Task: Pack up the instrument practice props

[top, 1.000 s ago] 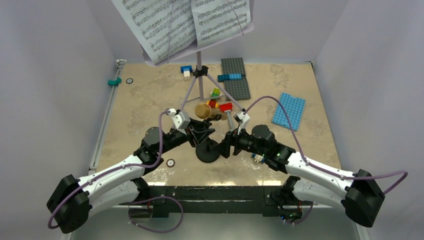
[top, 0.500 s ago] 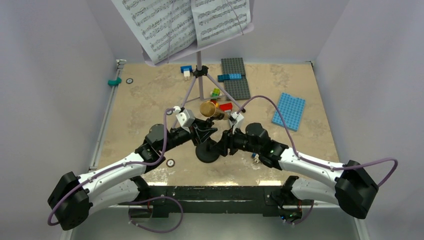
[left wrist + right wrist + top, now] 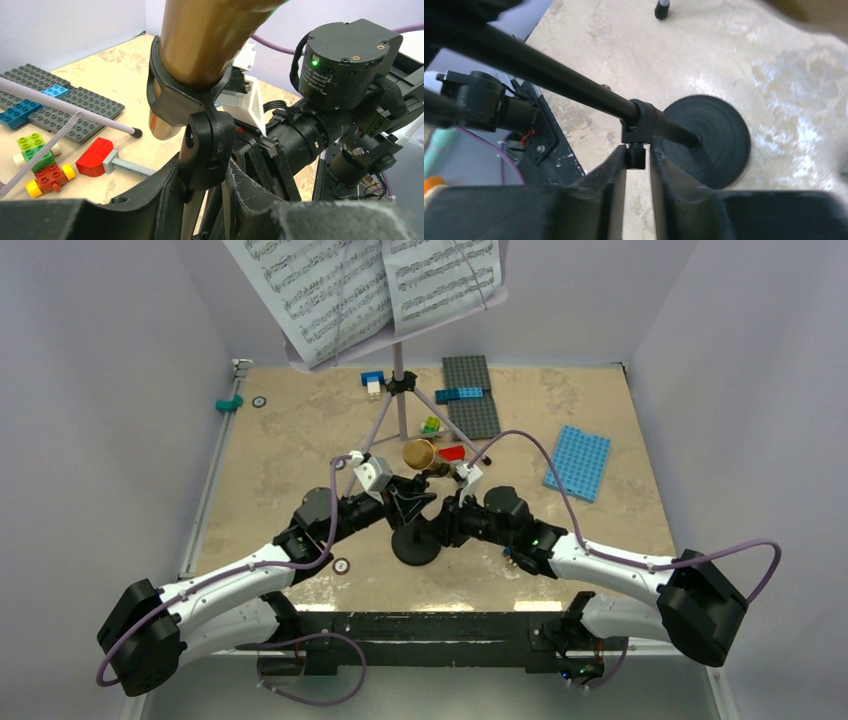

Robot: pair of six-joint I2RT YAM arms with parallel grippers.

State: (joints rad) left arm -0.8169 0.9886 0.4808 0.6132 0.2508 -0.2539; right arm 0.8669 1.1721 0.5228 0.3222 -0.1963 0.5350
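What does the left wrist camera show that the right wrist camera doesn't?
Only the left wrist view shows the gold-brown microphone in its clip, the toy hammer, the coloured bricks and the grey baseplates. Only the right wrist view shows the round base and a small knob on the pole, pinched by the right hand. Both show the black mic stand, the beige table and a lilac music stand leg.

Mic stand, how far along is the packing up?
Done: nothing packed yet. In hand: left gripper grips the mic stand under the clipped-in microphone; right gripper pinches its pole knob. Still to do: both of those, plus the music stand and its pages.
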